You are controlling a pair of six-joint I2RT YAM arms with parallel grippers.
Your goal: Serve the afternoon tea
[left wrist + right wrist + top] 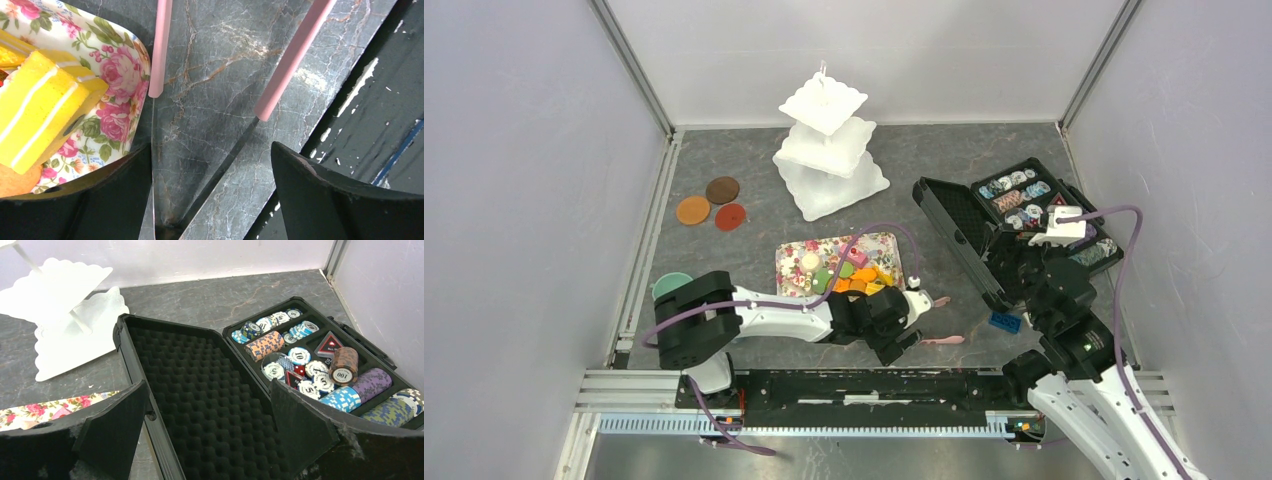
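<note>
Steering the wide-open, empty left gripper (210, 104) beside the flowered rectangular tray's (118, 75) near-right corner, straddle the pink-handled tongs.

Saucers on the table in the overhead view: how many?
3, clustered left of the white tiered stand: a dark brown saucer, an orange saucer farthest left, a reddish saucer nearest the tray. Stacked ones could be hidden.

Grey marble table (924, 160) bears tray (879, 245), stand (829, 150), saucers (722, 189), case (959, 225), brick (1004, 322)
</note>
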